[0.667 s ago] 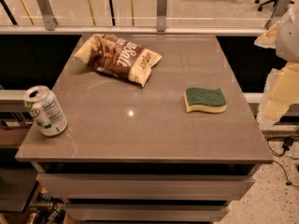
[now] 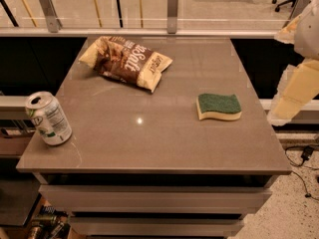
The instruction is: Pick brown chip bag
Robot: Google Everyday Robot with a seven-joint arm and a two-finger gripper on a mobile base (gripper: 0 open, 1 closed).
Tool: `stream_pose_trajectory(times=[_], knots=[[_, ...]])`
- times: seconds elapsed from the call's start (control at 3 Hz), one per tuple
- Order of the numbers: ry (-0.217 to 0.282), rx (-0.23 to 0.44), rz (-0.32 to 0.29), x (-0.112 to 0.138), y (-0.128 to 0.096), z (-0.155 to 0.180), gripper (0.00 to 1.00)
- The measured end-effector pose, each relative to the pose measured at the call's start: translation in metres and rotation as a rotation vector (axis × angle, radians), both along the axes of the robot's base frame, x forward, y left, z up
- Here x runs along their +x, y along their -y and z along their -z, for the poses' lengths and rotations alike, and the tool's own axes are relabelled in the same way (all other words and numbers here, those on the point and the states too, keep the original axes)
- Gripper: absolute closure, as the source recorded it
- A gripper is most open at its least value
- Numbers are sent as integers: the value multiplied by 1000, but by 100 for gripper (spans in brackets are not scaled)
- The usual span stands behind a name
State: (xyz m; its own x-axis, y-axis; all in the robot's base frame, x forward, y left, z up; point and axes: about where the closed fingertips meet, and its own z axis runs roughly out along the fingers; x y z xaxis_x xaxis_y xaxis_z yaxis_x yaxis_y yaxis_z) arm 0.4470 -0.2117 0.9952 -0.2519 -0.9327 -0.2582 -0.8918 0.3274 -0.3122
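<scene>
The brown chip bag (image 2: pixel 127 61) lies crinkled on the far left part of the grey table top (image 2: pixel 159 138), dark brown with cream-yellow ends and white lettering. My gripper (image 2: pixel 295 94) is at the right edge of the view, beyond the table's right side and level with the sponge. It is far from the bag and touches nothing. Only cream and white arm parts show there.
A green-and-yellow sponge (image 2: pixel 219 106) lies on the right of the table. A white-and-green soda can (image 2: pixel 48 118) stands upright at the front left edge. A glass railing with metal posts (image 2: pixel 172 9) runs behind the table. Drawers sit under the top.
</scene>
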Motion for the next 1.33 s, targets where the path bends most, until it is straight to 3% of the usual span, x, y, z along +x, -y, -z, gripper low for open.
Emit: stream_pose_trajectory(times=[0.67, 1.33], knots=[[45, 164, 185, 39, -12, -27, 0], [25, 228, 313, 90, -46, -49, 0]])
